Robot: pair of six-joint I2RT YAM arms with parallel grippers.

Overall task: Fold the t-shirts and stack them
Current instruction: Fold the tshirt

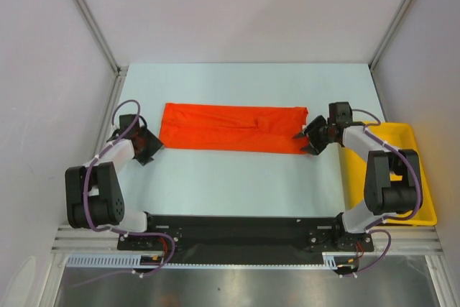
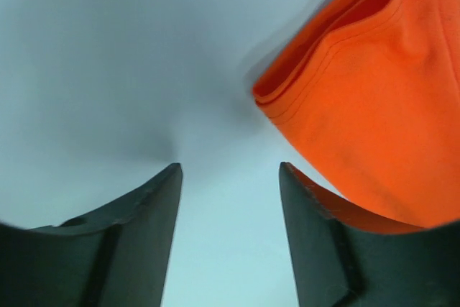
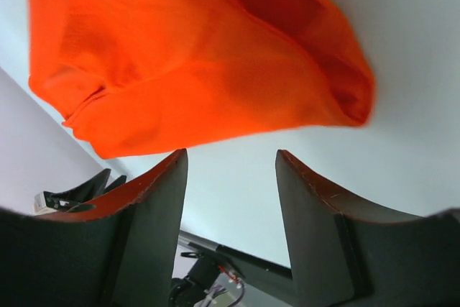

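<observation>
The orange-red t-shirt (image 1: 231, 128) lies on the table folded into a long flat strip running left to right. My left gripper (image 1: 146, 146) is open and empty, low beside the strip's left end; the left wrist view shows the layered cloth edge (image 2: 374, 98) just right of the fingers. My right gripper (image 1: 307, 138) is open and empty, at the strip's right end; the right wrist view shows the cloth (image 3: 201, 55) just beyond the fingertips, not between them.
A yellow plastic tray (image 1: 424, 185) stands at the right edge of the table, behind the right arm. White walls with metal rails enclose the table on three sides. A black base rail (image 1: 237, 224) runs along the near edge.
</observation>
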